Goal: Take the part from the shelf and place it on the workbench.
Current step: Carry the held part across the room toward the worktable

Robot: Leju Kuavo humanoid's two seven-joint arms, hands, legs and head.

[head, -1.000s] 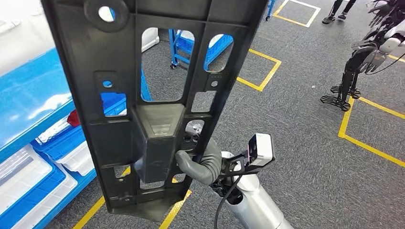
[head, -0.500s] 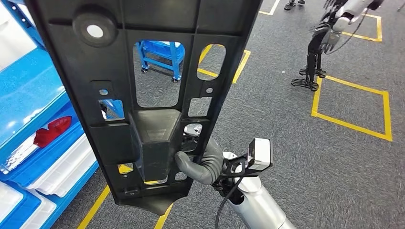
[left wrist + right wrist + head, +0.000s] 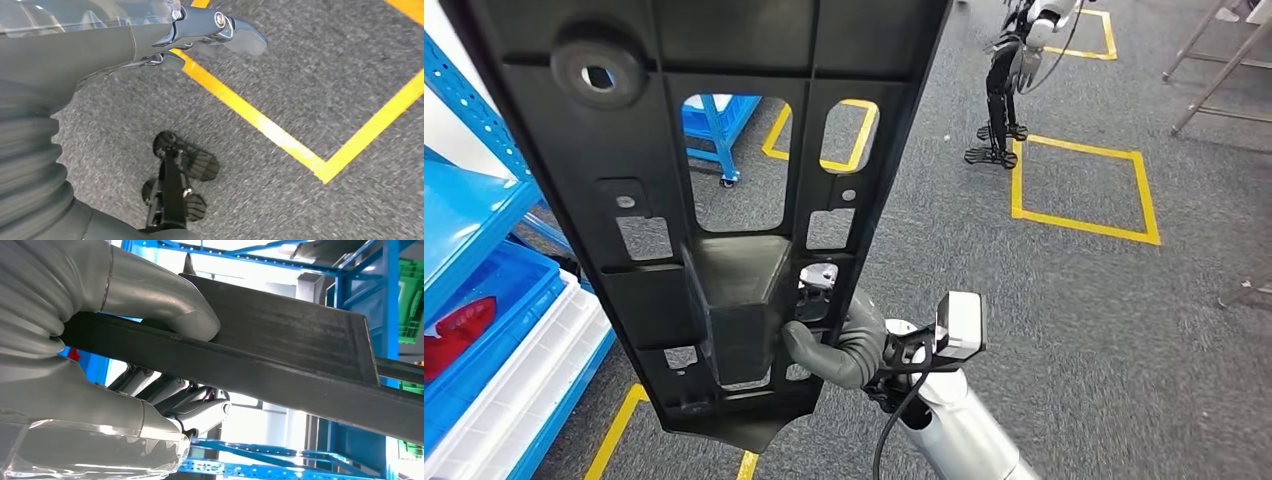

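The right hand [image 3: 839,345] grips the part [image 3: 714,200], a big black ribbed panel with cut-outs, holding it upright in the air over the grey carpet [image 3: 1064,330]; its thumb wraps the panel's lower right edge, and in the right wrist view the thumb and darker fingers [image 3: 175,395] clamp the panel's edge [image 3: 280,355] from opposite sides. Left of the part stands the blue shelf [image 3: 474,300], holding a white bin and a red item, and beyond the part another robot [image 3: 1014,70] stands by yellow floor lines. The left hand [image 3: 150,40] hangs over the carpet holding nothing, its fingers loosely extended.

Grey carpet [image 3: 1064,330] — yellow floor tape [image 3: 1086,222]
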